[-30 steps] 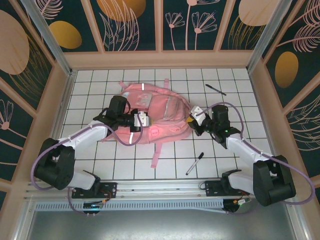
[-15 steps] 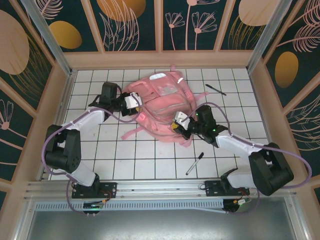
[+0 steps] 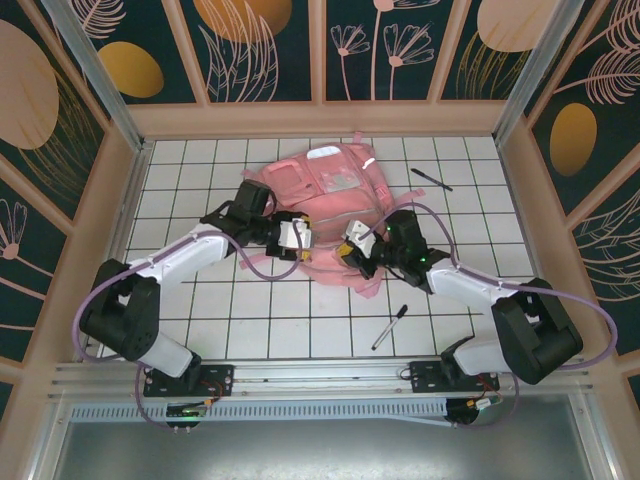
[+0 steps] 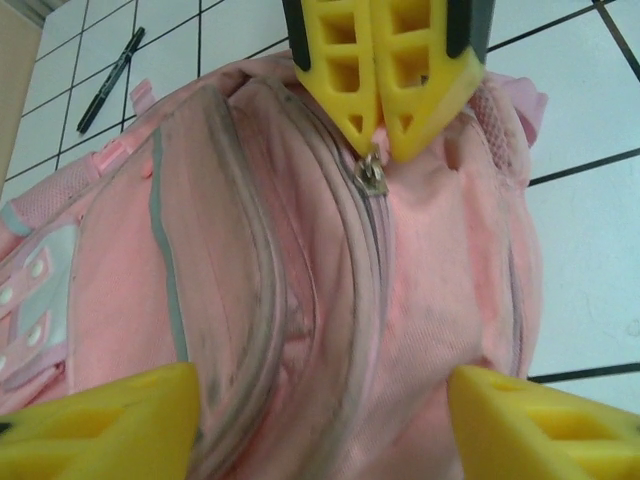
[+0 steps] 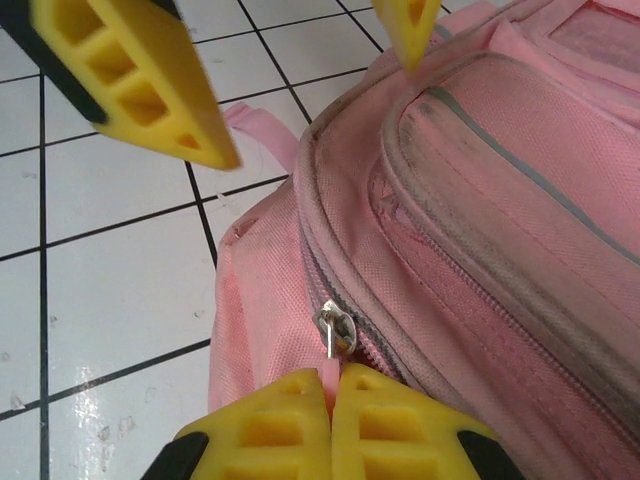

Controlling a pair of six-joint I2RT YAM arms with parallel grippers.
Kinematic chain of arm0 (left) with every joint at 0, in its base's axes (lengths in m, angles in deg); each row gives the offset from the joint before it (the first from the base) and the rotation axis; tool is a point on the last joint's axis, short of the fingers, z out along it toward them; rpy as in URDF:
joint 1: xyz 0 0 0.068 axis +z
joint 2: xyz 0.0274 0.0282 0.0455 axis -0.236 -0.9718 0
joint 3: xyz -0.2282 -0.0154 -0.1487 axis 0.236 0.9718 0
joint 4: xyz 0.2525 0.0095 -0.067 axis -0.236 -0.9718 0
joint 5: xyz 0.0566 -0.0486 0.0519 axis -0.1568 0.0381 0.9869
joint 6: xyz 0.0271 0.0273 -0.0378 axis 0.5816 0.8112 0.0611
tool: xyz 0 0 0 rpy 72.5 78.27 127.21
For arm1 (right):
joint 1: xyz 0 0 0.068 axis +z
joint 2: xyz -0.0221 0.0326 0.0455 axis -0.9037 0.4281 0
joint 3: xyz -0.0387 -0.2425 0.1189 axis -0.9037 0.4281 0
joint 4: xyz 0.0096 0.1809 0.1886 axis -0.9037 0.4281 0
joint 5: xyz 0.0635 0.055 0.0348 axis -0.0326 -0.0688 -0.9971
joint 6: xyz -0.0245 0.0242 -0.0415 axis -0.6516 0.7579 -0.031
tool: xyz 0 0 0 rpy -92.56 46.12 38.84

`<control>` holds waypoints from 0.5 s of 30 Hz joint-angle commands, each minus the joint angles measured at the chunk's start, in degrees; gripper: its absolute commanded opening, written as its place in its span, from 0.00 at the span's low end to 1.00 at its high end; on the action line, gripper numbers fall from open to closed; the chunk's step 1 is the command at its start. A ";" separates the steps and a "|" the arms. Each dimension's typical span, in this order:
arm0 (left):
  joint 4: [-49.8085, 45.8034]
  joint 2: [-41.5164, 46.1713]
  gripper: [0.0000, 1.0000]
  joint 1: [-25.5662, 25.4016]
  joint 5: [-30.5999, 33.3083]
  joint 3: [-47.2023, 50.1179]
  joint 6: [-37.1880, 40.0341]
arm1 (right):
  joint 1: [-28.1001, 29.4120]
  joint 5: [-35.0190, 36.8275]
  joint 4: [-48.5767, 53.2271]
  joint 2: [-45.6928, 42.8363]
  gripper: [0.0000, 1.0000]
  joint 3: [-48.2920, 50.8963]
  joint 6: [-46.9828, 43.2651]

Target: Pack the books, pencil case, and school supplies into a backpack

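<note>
The pink backpack point(image 3: 330, 195) lies flat in the middle of the tiled tabletop point(image 3: 200, 300), front panels facing up. Its long axis runs from the far side toward the arms, leaning a little to the right at the near end. From the way the zip tracks curve round that near end, I'd guess it is the top of the bag, so the mouth points at the arm bases. It looks soft and floppy, with padded cloth that wrinkles and sags. I'd expect it to be light, and to drag or bunch up if tugged from one spot alone. The sensible handle is the zipper pull point(image 5: 333, 335). The right hand point(image 5: 330, 400) is pressed together on it, pinching the small tab just below the metal slider. The left hand point(image 4: 320, 430) hovers close over the same end with its fingers point(image 4: 100, 420) spread apart, holding nothing. It seems well placed to pin the fabric beside the track so the bag doesn't slide. Two pens lie on the tiles, one point(image 3: 430, 179) beyond the bag to the right and one point(image 3: 389, 327) near the right arm.
</note>
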 commanded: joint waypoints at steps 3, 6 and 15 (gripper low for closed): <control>1.58 -3.52 0.53 -3.66 2.80 -1.54 -0.72 | 1.03 -0.87 -5.77 -1.11 0.00 -1.63 4.78; 3.98 -4.47 0.45 -4.39 6.46 -1.05 -2.26 | 1.84 -0.81 -5.08 -1.60 0.00 -2.04 4.92; 3.17 -2.89 0.00 -4.51 11.21 -2.25 -2.73 | 0.95 7.29 15.33 -2.22 0.00 -7.32 -1.52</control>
